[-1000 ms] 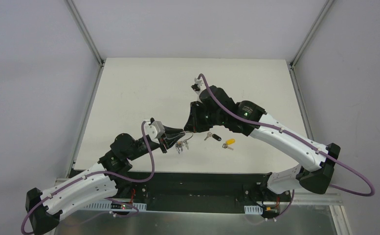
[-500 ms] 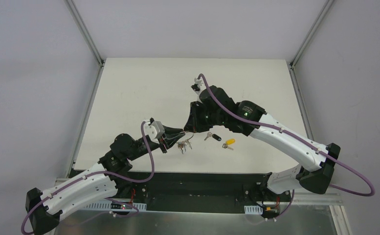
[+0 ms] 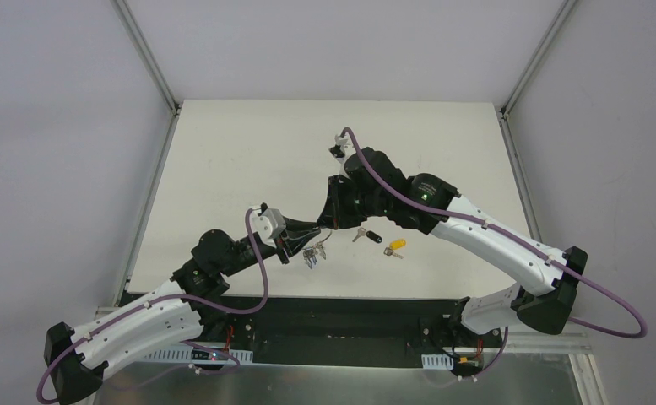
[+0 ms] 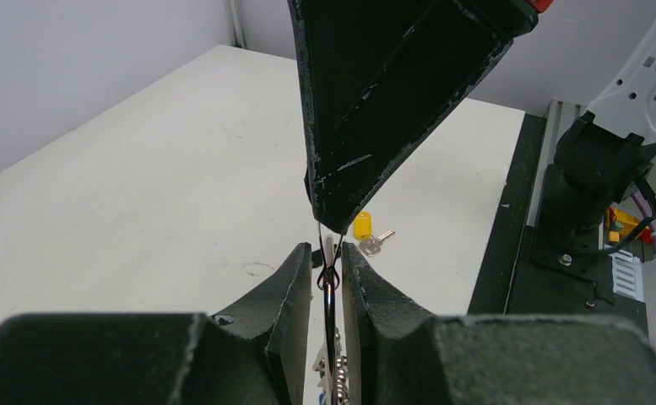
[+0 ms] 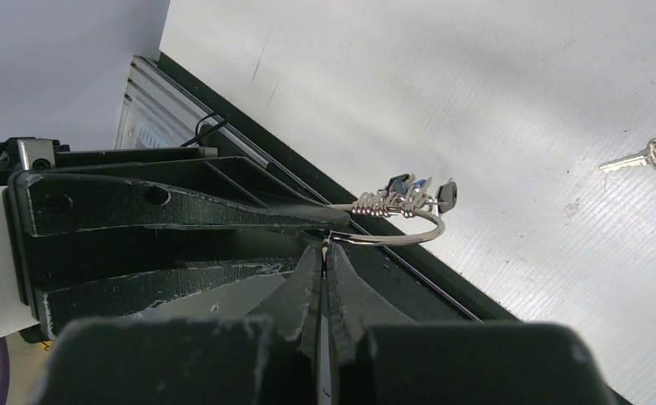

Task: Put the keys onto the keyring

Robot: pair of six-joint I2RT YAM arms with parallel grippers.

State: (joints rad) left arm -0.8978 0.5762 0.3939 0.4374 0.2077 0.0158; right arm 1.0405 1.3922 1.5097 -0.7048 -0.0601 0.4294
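**Keyring held by the right gripper only**

Keyring (image 5: pixel 430 232) is held off the table (image 3: pixel 223 169). The left gripper (image 4: pixel 328 253) is slightly open around its wire, and the right gripper (image 5: pixel 324 249) is closed on the same wire, tip to tip. The yellow-headed key (image 3: pixel 396 246) and black-headed key (image 3: pixel 368 234) lie loose on the table, near the jaws.

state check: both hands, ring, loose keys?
left hand: slightly open around the keyring
right hand: shut on the keyring
keyring: held by the right hand only
black-capped key: loose on the table, not on the keyring
yellow-capped key: loose on the table, not on the keyring
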